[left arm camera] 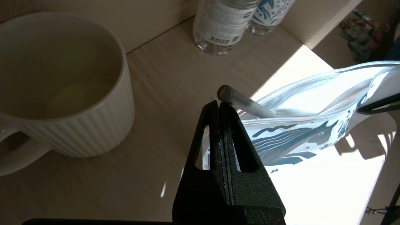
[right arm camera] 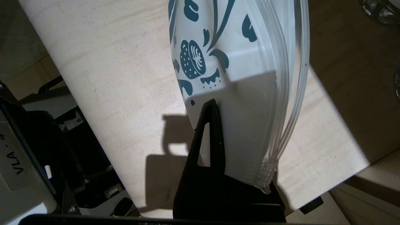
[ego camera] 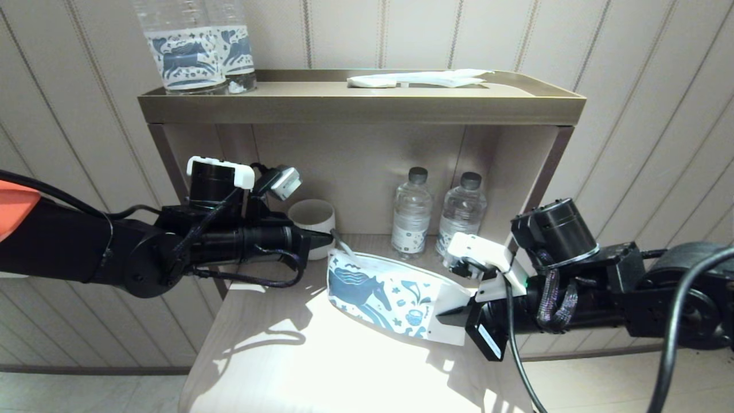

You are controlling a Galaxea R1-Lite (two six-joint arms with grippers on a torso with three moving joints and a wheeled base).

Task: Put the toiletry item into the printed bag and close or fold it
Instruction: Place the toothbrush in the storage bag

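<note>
White ribbed mug [ego camera: 312, 216] at back-left of the pale wood surface [ego camera: 275, 355]; 2 small capped water bottles [ego camera: 412, 213] beside it. Top shelf [ego camera: 361, 106]: 2 horse-label bottles [ego camera: 186, 49], white wrapped packet [ego camera: 418, 78].

Hard sunlight floods the tabletop [ego camera: 269, 355], blowing it out to glaring white around the printed bag [ego camera: 390, 298]. Crisp dark arm shadows cross it. The shelf recess behind sits dim. Wall lines bow outward at the head view's edges.
</note>
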